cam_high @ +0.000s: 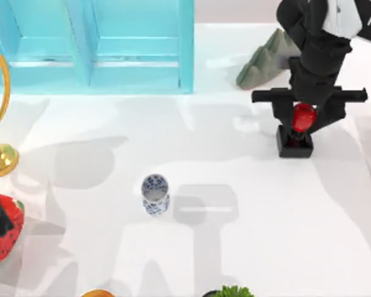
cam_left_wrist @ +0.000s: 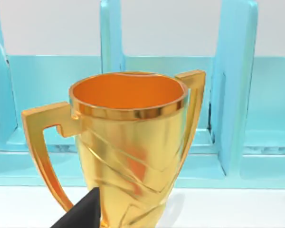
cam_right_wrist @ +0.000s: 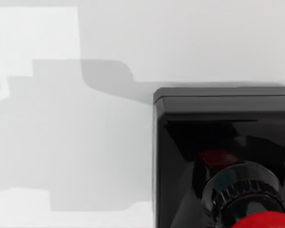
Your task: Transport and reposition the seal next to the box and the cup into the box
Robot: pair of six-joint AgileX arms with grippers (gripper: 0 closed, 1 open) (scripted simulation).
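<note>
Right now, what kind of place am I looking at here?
Probably a simulated robot test table rather than a real room: a plain white tabletop with unrelated props, a gold trophy, a turquoise box, a cup and a seal.

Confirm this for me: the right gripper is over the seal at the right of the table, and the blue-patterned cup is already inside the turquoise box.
One part is wrong. The right gripper is over the seal at the table's right, but the cup is not in the turquoise box; the top view shows it standing upright on the bare table, in front of the box.
</note>
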